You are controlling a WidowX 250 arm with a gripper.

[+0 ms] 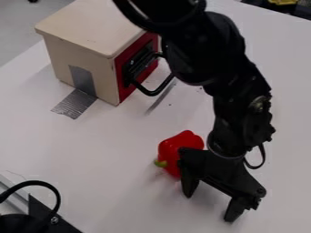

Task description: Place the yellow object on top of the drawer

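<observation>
- White tabletop (115,150) under the whole scene, and up at the upper left sits the drawer unit (91,22), pale box, red front, black handle (153,91), with a strip of silver tape (76,102) running down its side onto the table.
- Here's the gripper (209,208), hanging low at the lower right, fingers spread wide, and I see nothing between them!
- Right beside it, partly behind one finger, a red pepper (176,150), green stem pointing left; not our target, by its colour.
- And the yellow object? I can't tell for certain where it is; there's a yellow patch (282,2) among dark gear at the top right edge, but I couldn't swear to it.
- So we're at the finding-and-grasping stage, I'd say: line up on the yellow piece, close firmly, lift, then carry it over to that flat top.
</observation>
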